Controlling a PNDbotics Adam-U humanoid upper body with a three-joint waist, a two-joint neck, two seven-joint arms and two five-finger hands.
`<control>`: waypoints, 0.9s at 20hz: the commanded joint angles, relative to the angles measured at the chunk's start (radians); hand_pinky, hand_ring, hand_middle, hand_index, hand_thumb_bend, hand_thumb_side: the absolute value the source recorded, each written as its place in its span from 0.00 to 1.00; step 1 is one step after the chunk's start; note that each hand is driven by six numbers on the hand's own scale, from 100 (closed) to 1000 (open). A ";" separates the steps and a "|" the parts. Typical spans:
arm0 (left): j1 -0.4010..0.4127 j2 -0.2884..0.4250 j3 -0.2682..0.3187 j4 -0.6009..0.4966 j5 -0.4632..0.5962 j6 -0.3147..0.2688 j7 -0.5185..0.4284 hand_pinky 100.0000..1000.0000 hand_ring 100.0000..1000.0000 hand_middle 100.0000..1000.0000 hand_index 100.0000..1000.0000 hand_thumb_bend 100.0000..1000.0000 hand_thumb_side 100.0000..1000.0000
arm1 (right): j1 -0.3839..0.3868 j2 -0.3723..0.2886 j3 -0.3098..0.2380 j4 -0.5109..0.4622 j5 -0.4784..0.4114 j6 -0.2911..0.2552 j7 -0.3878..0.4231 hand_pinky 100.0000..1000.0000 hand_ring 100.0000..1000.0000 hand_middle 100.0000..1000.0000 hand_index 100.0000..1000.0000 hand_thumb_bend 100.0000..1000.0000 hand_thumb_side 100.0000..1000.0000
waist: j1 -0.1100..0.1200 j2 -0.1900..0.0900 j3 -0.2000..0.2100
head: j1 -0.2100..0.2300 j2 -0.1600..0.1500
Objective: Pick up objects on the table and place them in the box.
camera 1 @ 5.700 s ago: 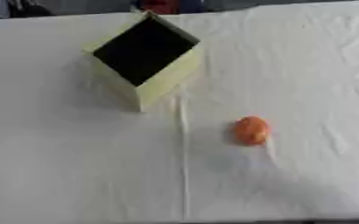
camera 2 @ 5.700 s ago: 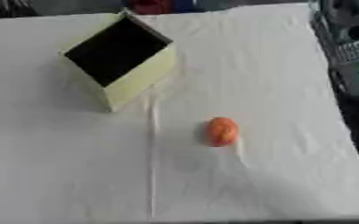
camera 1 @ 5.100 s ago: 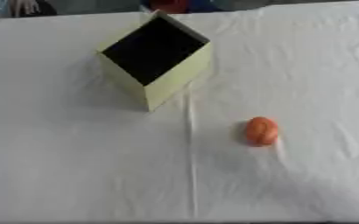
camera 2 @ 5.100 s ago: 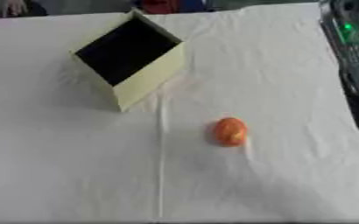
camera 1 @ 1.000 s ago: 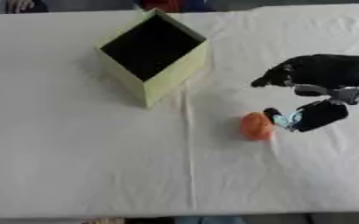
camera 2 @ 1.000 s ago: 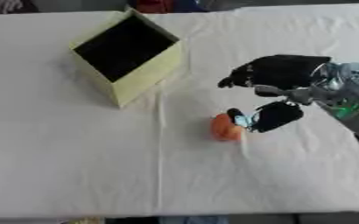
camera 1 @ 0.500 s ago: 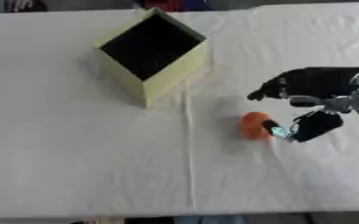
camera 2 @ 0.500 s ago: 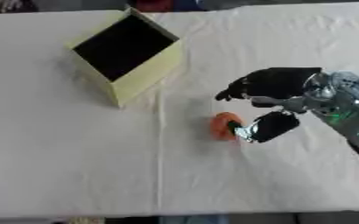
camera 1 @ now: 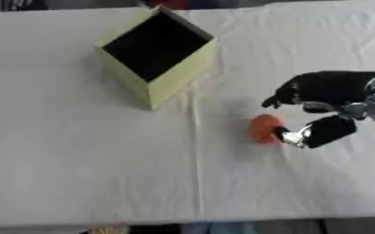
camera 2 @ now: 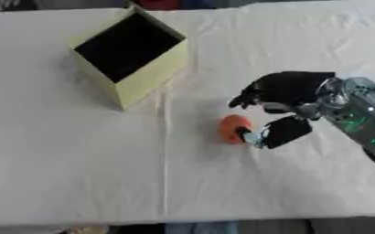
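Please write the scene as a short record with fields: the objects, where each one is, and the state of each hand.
surface: table with white cloth
box: yellow box, open, dark inside, far left of centre
object: orange object, on the cloth, right of the box, apart from it
right hand: right hand, fingers spread, one tip at the orange object, not closed round it
left hand: not in view
in box: nothing visible

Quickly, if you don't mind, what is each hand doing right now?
Left hand: not in view.
Right hand: open around the orange ball, thumb at its side, fingers above, not yet closed.
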 commanded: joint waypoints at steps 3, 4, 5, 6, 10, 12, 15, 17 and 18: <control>-0.004 0.016 0.004 -0.019 0.002 0.000 -0.005 0.67 0.57 0.60 0.72 0.02 0.81 | -0.001 0.007 -0.004 0.015 0.029 -0.012 -0.015 0.91 0.86 0.69 0.94 0.01 0.97 | 0.003 -0.012 0.001 | -0.005 0.006; -0.004 0.015 0.004 -0.019 0.002 0.000 -0.005 0.67 0.57 0.60 0.72 0.02 0.81 | 0.001 0.014 -0.005 0.019 0.031 -0.010 -0.018 0.91 0.86 0.69 0.94 0.00 0.97 | 0.003 -0.011 0.001 | -0.005 0.006; -0.004 0.015 0.004 -0.019 0.002 0.000 -0.005 0.67 0.57 0.60 0.72 0.02 0.81 | 0.005 0.020 -0.006 0.023 0.035 -0.007 -0.023 0.91 0.86 0.69 0.94 0.00 0.96 | 0.004 -0.011 0.001 | -0.005 0.006; -0.004 0.014 0.004 -0.019 0.003 0.000 -0.006 0.67 0.57 0.60 0.72 0.02 0.81 | 0.007 0.026 -0.006 0.026 0.041 -0.005 -0.028 0.91 0.86 0.69 0.94 0.00 0.96 | 0.004 -0.010 0.002 | -0.005 0.006; -0.003 0.010 0.003 -0.019 0.004 0.000 -0.009 0.67 0.56 0.60 0.72 0.02 0.81 | 0.009 0.049 -0.004 0.050 0.086 -0.003 -0.053 0.90 0.85 0.67 0.93 0.03 0.94 | 0.005 -0.008 0.004 | -0.007 0.005; -0.003 0.009 0.002 -0.019 0.004 0.000 -0.012 0.67 0.56 0.60 0.71 0.02 0.81 | 0.011 0.061 0.001 0.064 0.102 -0.006 -0.068 0.90 0.84 0.65 0.92 0.02 0.94 | 0.006 -0.007 0.005 | -0.006 0.005; -0.003 0.007 0.003 -0.019 0.004 0.000 -0.015 0.67 0.56 0.60 0.71 0.02 0.81 | 0.014 0.073 0.003 0.082 0.131 -0.005 -0.088 0.89 0.83 0.61 0.91 0.06 0.91 | 0.007 -0.005 0.007 | -0.007 0.006; -0.004 0.005 0.002 -0.019 0.005 -0.001 -0.017 0.67 0.56 0.60 0.71 0.02 0.81 | 0.018 0.080 0.002 0.097 0.163 0.000 -0.102 0.88 0.81 0.59 0.91 0.09 0.85 | 0.007 -0.004 0.007 | -0.008 0.005; -0.004 0.005 0.002 -0.019 0.005 -0.001 -0.017 0.67 0.56 0.60 0.71 0.02 0.81 | 0.020 0.083 0.002 0.105 0.179 0.002 -0.111 0.88 0.80 0.58 0.91 0.09 0.84 | 0.007 -0.003 0.007 | -0.008 0.005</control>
